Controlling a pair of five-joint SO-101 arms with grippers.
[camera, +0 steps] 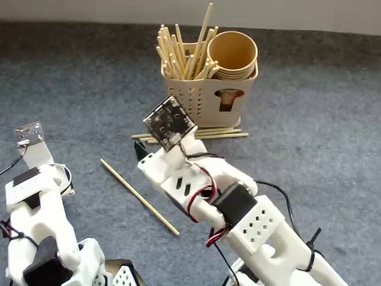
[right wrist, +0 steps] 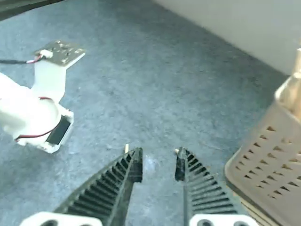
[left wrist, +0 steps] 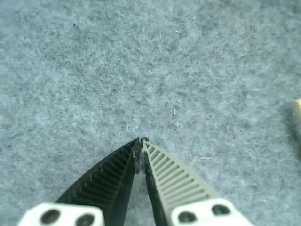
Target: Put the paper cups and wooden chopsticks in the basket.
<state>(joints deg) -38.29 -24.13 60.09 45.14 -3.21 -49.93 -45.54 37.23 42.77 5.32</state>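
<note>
**Left.** The white left arm [camera: 36,202] sits at the near left corner of the grey carpet [camera: 71,77]. The left gripper [left wrist: 140,142] points down at bare carpet, its ribbed jaws pressed tip to tip with nothing between them.

**Centre.** A single wooden chopstick [camera: 140,198] lies flat on the carpet, running diagonally from far left to near right, between the two arms and touched by neither. The right gripper [right wrist: 158,165] hangs high over the carpet, just right of that chopstick's far end and to the near left of the basket. Its jaws stand a narrow gap apart and hold nothing.

**Right.** A small bundle of wooden chopsticks [camera: 220,134] lies flat on the carpet against the near foot of the beige perforated plastic basket [camera: 202,101]. Inside the basket, many upright wooden chopsticks [camera: 178,53] fill the left compartment. A stack of brown paper cups [camera: 233,56] stands in the right one.

**Progress.** The cups appear fully stowed, and most chopsticks are already in. Judging from the scene, what is left is the lone diagonal chopstick and the few at the basket's foot, so the task looks near its end. The slightly parted right gripper is the better placed to take either.
</note>
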